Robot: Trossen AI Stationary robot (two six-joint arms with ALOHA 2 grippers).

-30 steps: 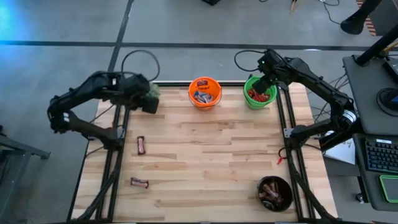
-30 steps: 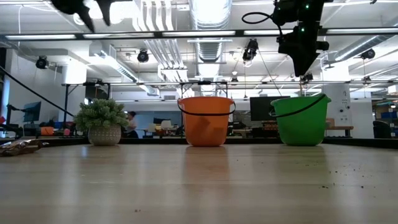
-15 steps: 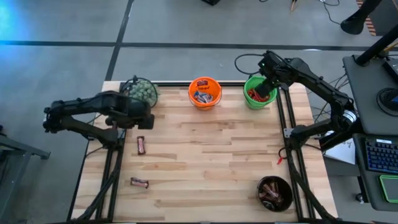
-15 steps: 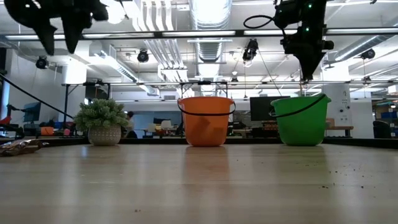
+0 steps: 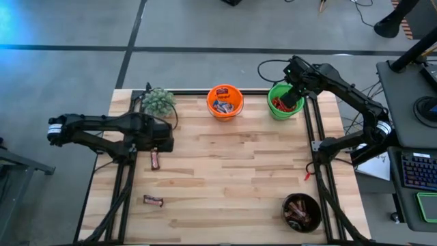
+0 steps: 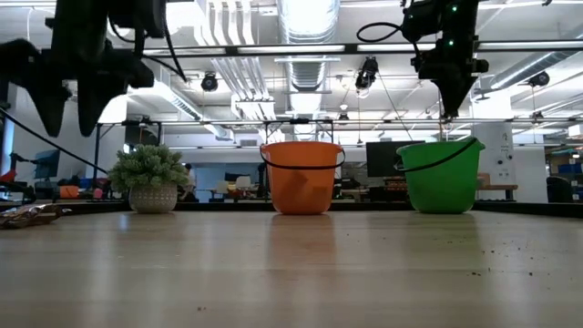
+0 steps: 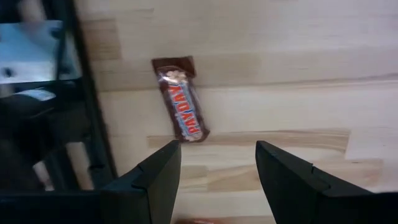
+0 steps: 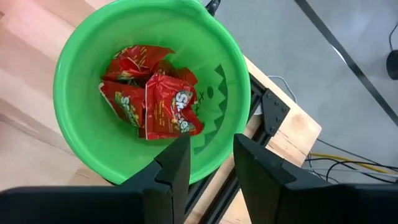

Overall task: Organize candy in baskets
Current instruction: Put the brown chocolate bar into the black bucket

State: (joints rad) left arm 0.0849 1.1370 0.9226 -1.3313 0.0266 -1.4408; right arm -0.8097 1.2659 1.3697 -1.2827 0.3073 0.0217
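Observation:
A dark brown candy bar (image 7: 181,99) lies flat on the wooden table near its left edge, also visible as the bar (image 5: 156,159) in the high view. My left gripper (image 7: 217,168) hangs open above it, pointing down, with the bar just beyond its fingertips. A second brown candy (image 5: 153,201) lies nearer the front edge. My right gripper (image 8: 208,165) stands open above the green pail (image 8: 149,87), which holds red candies (image 8: 152,102). The orange pail (image 5: 224,100) holds several candies. The black bowl (image 5: 302,212) holds brown ones.
A fuzzy potted plant (image 5: 158,101) stands at the far left corner, just beyond my left gripper (image 5: 162,142). Dark frame rails (image 5: 123,184) run along the left and right table edges. Bare wood (image 5: 232,171) fills the table's middle.
My left gripper has come down and moved from over the plant toward the near edge, rolling at the wrist. It now hangs above the brown candy bar, its fingers still apart. The plant, hidden under it before, shows again.

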